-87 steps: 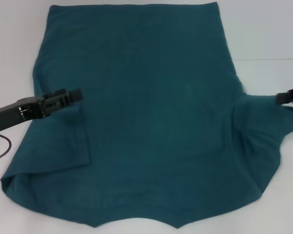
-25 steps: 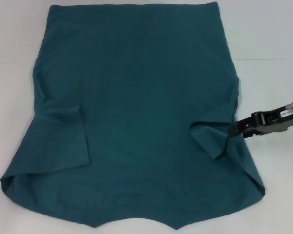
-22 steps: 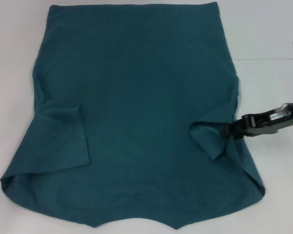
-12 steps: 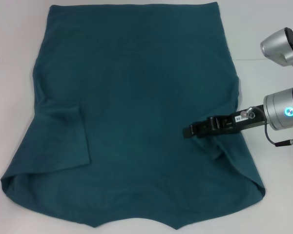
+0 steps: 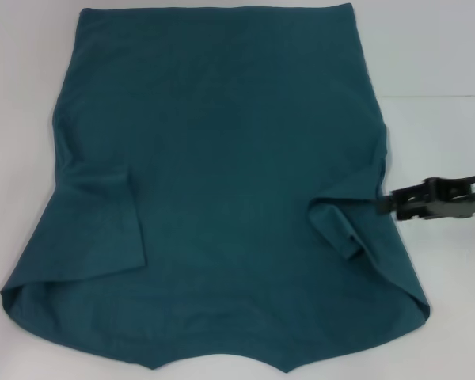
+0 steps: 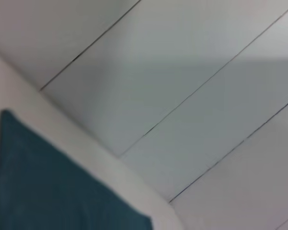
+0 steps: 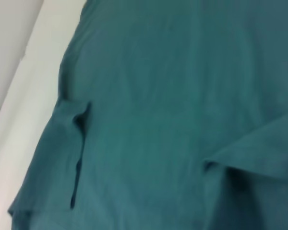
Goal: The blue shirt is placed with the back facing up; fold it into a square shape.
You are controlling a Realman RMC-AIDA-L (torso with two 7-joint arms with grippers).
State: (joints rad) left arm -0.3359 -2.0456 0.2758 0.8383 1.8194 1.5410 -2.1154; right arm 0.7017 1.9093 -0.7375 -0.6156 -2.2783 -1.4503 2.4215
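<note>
The large dark teal-blue cotton T-shirt (image 5: 222, 182) lies flat on the white worktop (image 5: 443, 63), hem at the far side, shoulders at the near edge. Both sleeves are folded inward onto the body: the left sleeve flap (image 5: 103, 226) sits over the shirt's left part, the right sleeve flap (image 5: 344, 222) over its right part, w/ its tip pointing toward the middle. The right claw (image 5: 384, 203) is at the shirt's right edge, just beside the right flap, its arm reaching in from the right. Left claw: out of view.
</note>
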